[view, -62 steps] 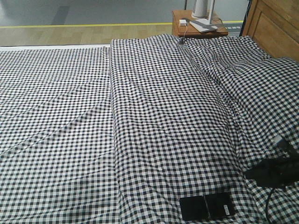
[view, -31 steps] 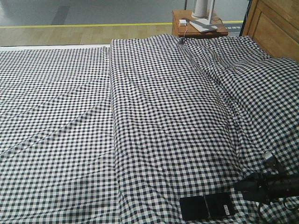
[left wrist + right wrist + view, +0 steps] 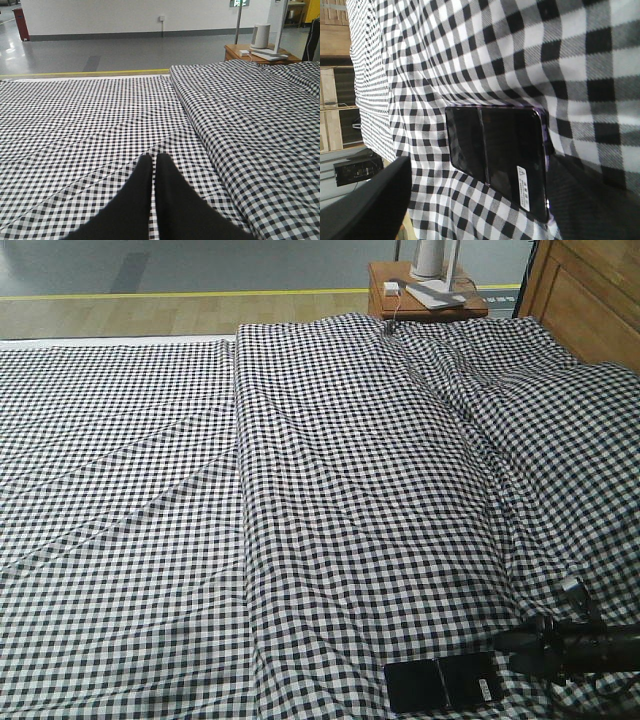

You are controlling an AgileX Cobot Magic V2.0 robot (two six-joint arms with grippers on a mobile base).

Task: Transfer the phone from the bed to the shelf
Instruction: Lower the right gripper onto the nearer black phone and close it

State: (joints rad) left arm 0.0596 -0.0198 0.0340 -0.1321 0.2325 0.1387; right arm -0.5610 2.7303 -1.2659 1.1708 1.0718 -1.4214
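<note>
Right wrist view, lower centre: the phone (image 3: 495, 155) carries a white sticker (image 3: 522, 187) near one end. On it you can make out one mark shaped like an A or a triangle. The fine print beside the mark is too small to read. Left wrist view, top right edge: a green sign (image 3: 240, 3) with white marks, cut off by the frame and illegible.

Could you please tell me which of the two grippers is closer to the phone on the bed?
The right gripper: its tip sits just beside the phone's sticker end, while the left gripper faces only checked bed.
</note>
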